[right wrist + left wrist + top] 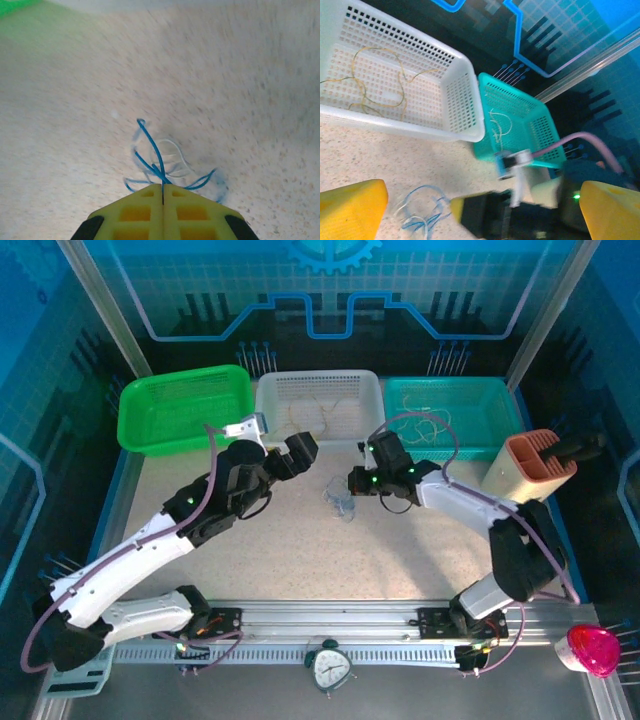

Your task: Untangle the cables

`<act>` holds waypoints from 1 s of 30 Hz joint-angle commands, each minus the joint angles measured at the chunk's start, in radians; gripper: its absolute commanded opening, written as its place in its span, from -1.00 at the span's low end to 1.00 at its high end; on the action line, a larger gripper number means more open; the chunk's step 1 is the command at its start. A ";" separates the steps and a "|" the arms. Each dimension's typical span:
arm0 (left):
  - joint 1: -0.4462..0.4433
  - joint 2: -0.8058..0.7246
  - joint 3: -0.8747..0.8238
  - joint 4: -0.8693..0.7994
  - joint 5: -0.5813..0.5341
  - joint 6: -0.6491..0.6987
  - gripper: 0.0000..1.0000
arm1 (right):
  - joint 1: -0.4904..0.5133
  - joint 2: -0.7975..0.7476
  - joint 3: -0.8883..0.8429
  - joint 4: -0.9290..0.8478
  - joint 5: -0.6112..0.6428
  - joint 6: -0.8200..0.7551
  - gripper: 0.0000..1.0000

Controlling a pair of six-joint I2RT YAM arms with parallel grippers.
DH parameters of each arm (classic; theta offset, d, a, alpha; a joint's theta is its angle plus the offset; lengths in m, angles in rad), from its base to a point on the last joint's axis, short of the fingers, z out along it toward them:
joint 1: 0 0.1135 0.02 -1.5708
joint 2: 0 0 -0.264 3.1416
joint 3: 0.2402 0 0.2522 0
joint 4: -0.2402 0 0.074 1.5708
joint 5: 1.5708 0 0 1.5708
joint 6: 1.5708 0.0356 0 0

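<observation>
Midway across the table [300,560], the blue cable tangle [340,502] lies with one strand pinched in your closed right gripper [163,192]; your left gripper [485,205] gapes wide. Next, likely, draw that strand clear slowly.

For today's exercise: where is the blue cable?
The blue cable lies centrally in the top view, near the white basket, pinched by the shut right pincer.

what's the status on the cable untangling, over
Right gripper shut on blue cable, loops loose on the table. Left gripper open, hovering close by. Nothing lying across the tangle.
</observation>
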 commanded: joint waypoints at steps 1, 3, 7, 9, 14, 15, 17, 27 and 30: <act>0.010 -0.025 -0.050 0.004 0.000 0.067 0.99 | -0.013 -0.072 0.078 -0.070 -0.015 -0.038 -1.00; 0.013 -0.028 -0.077 0.013 0.001 0.104 0.99 | -0.015 -0.097 0.112 -0.088 -0.029 -0.047 -1.00; 0.031 -0.030 -0.122 0.027 0.044 0.209 0.99 | -0.017 -0.135 0.187 -0.124 -0.057 -0.064 -1.00; 0.039 -0.036 -0.137 0.038 0.056 0.264 0.99 | -0.018 -0.148 0.222 -0.142 -0.070 -0.074 -1.00; 0.099 -0.067 -0.177 0.110 0.194 0.370 0.99 | -0.025 -0.166 0.309 -0.188 -0.123 -0.102 -1.00; 0.119 -0.070 -0.185 0.126 0.239 0.382 0.98 | -0.025 -0.169 0.323 -0.195 -0.132 -0.105 -1.00; 0.151 -0.070 -0.192 0.159 0.317 0.405 0.98 | -0.026 -0.177 0.338 -0.204 -0.145 -0.107 -1.00; 0.199 0.042 -0.110 0.205 0.438 0.453 0.88 | -0.025 -0.194 0.341 -0.207 -0.216 -0.110 -1.00; 0.202 0.078 -0.075 0.210 0.474 0.472 0.81 | -0.026 -0.192 0.347 -0.218 -0.229 -0.117 -1.00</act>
